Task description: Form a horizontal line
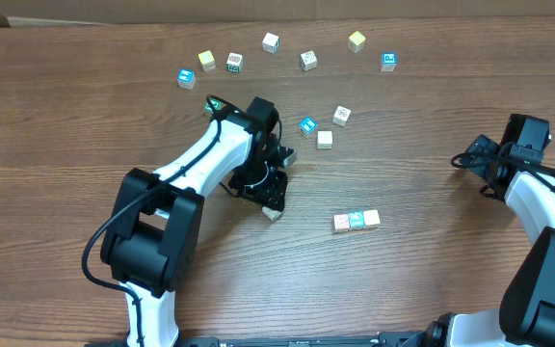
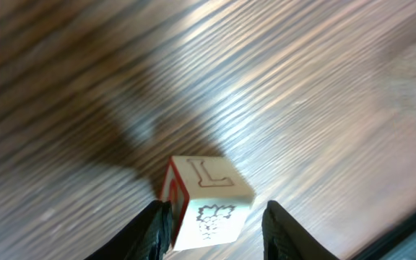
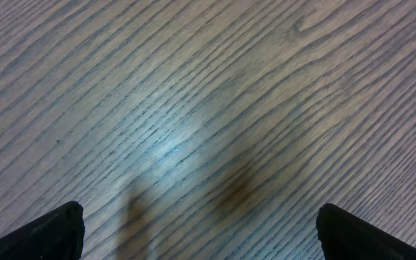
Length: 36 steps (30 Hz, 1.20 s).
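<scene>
The horizontal line (image 1: 356, 220) is a short row of three touching cubes, right of the table's middle. My left gripper (image 1: 272, 203) holds a wooden cube (image 1: 274, 213) left of that row. In the left wrist view this cube (image 2: 206, 195) shows an L on top, a red side and a grape drawing. It sits between my fingers: the left finger (image 2: 154, 227) touches it and so does the right finger (image 2: 280, 227). The left gripper (image 2: 215, 213) is closed on the cube. My right gripper (image 1: 470, 166) (image 3: 201, 220) hangs wide open over bare wood at the far right.
Several loose cubes lie in an arc at the back, from a blue one (image 1: 186, 78) to another blue one (image 1: 388, 62). Three more (image 1: 325, 139) sit just right of my left arm. A green cube (image 1: 215, 104) peeks out beside that arm.
</scene>
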Available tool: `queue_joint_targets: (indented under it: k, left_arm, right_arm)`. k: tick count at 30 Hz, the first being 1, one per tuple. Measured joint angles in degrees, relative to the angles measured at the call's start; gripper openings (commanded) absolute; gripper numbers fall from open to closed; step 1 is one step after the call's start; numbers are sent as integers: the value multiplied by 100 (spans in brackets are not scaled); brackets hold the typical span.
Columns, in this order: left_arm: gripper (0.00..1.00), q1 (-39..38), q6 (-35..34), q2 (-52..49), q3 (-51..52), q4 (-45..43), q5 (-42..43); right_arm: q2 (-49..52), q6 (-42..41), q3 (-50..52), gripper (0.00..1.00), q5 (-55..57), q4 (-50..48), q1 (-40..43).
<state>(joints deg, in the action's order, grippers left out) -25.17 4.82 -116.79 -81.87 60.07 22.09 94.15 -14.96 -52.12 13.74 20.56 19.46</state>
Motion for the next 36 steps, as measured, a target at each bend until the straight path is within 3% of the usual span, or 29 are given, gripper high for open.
queue_joint_targets:
  k: [3,7,11,17,25,29,36]
  left_arm:
    - [41,94,81,0,0,-105,402]
    - [60,131,262,-9,0,-68,632]
    - [65,70,533,-68,2,96,625]
    - [64,-190,584,-87,2,11,-278]
    - [56,-481,249,-87,2,-179,-1266]
    - [47,-485,125,-87,2,-177,-1467]
    - [42,-485,111,-87,4,-205,-1552]
  right_arm:
    - [0,-4,0,100,0,0,0]
    - [0,-2,0,100,0,0,0]
    - [0,-4,0,100,0,0,0]
    - [0,-2,0,100,-2,4,0]
    - [0,-4,0,100,0,0,0]
    - [0,0,0,100,0,2,0]
    - [0,-4,0,100,0,2,0]
